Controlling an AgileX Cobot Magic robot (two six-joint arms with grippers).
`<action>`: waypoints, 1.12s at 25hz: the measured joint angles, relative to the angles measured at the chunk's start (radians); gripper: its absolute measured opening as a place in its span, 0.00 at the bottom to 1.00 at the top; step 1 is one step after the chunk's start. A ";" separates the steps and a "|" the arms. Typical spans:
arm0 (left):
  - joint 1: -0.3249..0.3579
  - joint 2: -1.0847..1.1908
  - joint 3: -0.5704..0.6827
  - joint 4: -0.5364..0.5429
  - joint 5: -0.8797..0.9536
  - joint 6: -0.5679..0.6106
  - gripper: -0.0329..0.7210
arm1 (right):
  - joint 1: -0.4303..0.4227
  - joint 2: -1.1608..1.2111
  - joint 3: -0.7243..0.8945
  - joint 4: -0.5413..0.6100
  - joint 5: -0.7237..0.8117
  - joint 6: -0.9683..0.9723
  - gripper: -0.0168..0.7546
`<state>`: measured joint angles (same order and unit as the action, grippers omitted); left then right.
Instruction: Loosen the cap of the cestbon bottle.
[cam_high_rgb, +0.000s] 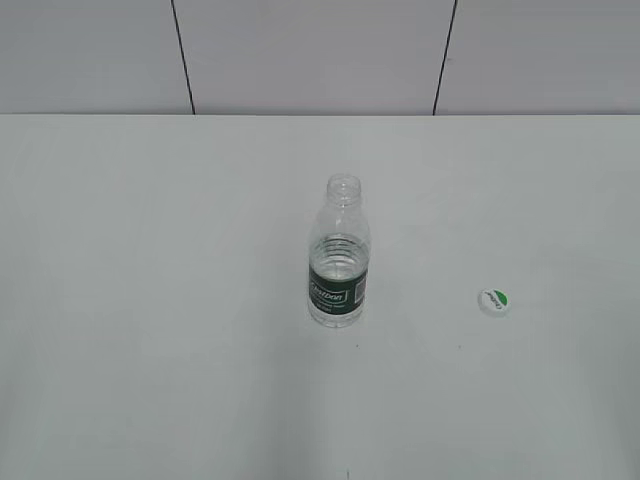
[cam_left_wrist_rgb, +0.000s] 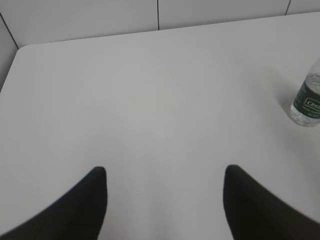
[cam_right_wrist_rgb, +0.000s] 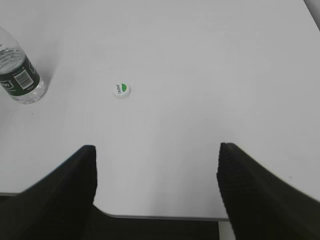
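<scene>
The cestbon bottle (cam_high_rgb: 339, 255) stands upright in the middle of the white table, clear and ribbed, with a dark green label band; its neck is bare. It also shows in the left wrist view (cam_left_wrist_rgb: 306, 101) and the right wrist view (cam_right_wrist_rgb: 19, 75). The cap (cam_high_rgb: 494, 301), white with a green half-circle, lies flat on the table to the bottle's right, apart from it; it also shows in the right wrist view (cam_right_wrist_rgb: 121, 90). My left gripper (cam_left_wrist_rgb: 165, 172) is open and empty, far left of the bottle. My right gripper (cam_right_wrist_rgb: 156, 150) is open and empty over the table's near edge. Neither gripper shows in the exterior view.
The white table (cam_high_rgb: 150, 300) ends at a wall of pale panels with dark seams at the back. Its near edge (cam_right_wrist_rgb: 160, 217) runs under my right gripper, and a rounded far corner (cam_left_wrist_rgb: 22, 47) shows in the left wrist view.
</scene>
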<state>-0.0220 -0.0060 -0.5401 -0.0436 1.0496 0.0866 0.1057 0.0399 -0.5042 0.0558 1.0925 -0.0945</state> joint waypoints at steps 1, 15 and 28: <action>0.000 0.000 0.000 0.000 0.000 0.000 0.63 | 0.000 -0.026 0.001 0.002 0.002 0.000 0.77; 0.002 0.000 0.001 0.003 0.002 0.000 0.62 | 0.000 -0.047 0.002 0.004 0.005 0.002 0.77; 0.002 0.000 0.001 0.002 0.002 0.000 0.61 | -0.090 -0.047 0.002 0.007 0.004 0.002 0.77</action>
<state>-0.0203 -0.0063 -0.5389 -0.0418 1.0515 0.0866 0.0158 -0.0070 -0.5023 0.0627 1.0969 -0.0927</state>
